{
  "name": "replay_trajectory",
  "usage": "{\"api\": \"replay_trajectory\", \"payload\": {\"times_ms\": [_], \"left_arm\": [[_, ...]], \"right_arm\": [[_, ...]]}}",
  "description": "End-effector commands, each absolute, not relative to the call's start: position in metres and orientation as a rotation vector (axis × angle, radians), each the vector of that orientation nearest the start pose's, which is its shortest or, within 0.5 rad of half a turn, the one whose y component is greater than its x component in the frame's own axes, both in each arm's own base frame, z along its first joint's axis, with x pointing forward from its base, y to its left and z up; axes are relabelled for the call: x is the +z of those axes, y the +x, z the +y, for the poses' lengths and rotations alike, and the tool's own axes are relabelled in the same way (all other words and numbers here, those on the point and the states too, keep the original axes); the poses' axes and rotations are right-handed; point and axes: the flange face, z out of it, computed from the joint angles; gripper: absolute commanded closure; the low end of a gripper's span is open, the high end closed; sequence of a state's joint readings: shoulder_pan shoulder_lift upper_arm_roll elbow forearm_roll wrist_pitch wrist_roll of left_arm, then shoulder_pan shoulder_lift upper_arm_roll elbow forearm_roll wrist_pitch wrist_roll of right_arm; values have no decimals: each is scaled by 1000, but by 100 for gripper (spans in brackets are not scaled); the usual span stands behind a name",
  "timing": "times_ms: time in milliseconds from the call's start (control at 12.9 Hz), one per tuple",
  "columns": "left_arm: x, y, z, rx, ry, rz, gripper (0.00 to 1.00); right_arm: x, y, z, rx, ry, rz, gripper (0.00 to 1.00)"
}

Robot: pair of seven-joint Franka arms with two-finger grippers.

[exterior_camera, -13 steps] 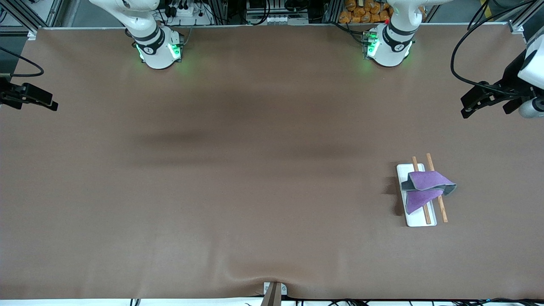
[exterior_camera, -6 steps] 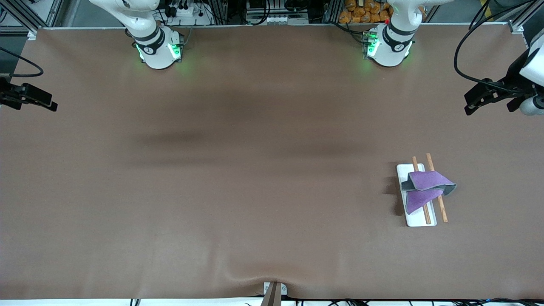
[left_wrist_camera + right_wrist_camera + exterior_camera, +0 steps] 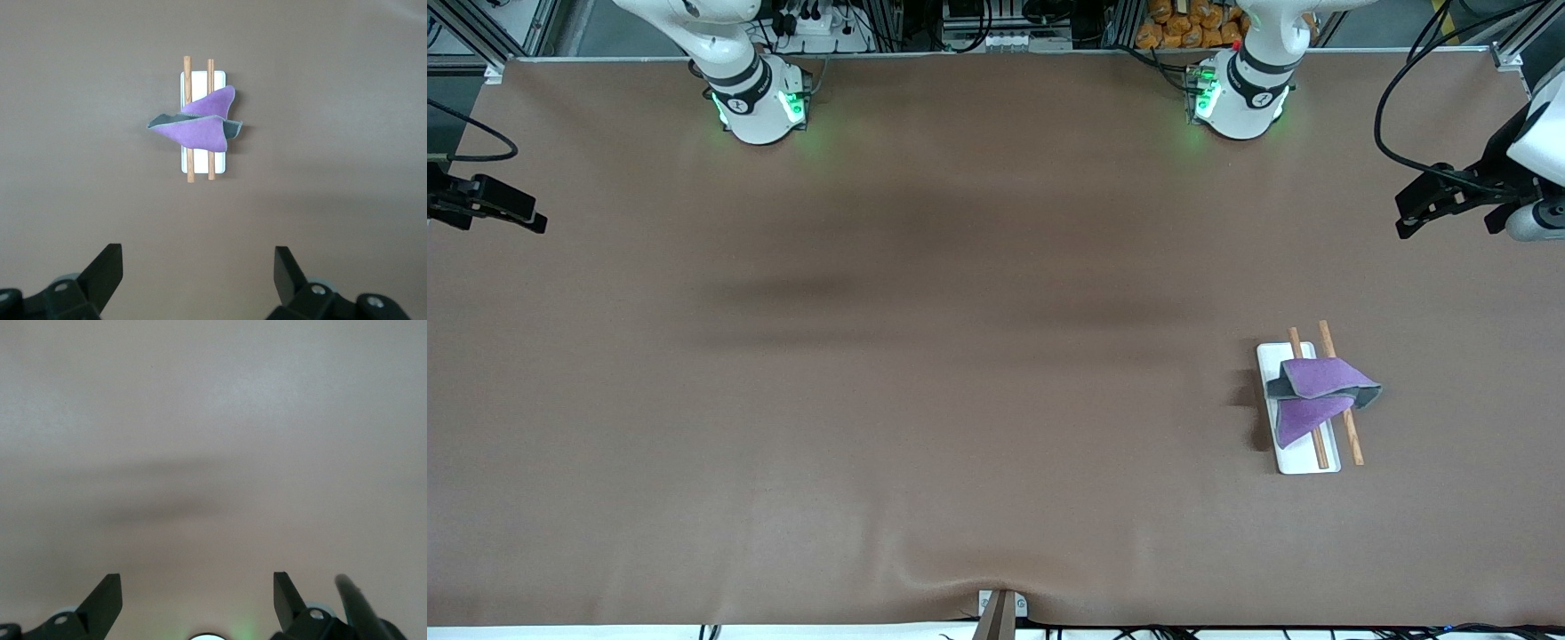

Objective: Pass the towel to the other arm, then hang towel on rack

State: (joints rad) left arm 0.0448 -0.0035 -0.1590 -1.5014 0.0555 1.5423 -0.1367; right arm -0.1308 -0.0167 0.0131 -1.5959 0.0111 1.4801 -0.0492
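The towel (image 3: 1319, 391) is draped over the rack (image 3: 1304, 404) in the lower right part of the front view, toward the left arm's end of the desk (image 3: 925, 373). Its purple face shows on top, with a strip of dark grey folded up along one edge. It lies across both wooden rods, one corner hanging down onto the white base plate and another sticking out past the outer rod. The rod ends show clear of the cloth on either side of it.

The left gripper (image 3: 1449, 200) hangs at the right edge of the front view, over the desk's end and well apart from the rack, its jaws wide open and holding nothing. In the left wrist view the towel (image 3: 197, 128) and rack (image 3: 200, 117) sit in the upper middle, with both dark fingertips (image 3: 107, 267) spread at the bottom.

The right gripper (image 3: 494, 204) waits at the left edge of the front view, jaws also spread and empty; its wrist view shows only bare desk (image 3: 213, 440).
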Motion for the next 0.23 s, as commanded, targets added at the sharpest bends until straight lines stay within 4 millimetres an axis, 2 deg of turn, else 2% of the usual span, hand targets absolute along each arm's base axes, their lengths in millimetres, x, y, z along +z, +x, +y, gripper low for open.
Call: {"api": "replay_trajectory", "payload": {"times_ms": [0,154], "left_arm": [[659,538,-56,-50,-3099,-23,0],[658,538,-53,-40,-3100,-30,0]], "right_arm": [[621,531,-62,134,-3112,130,0],[621,531,-62,134,-3112,137,0]]}}
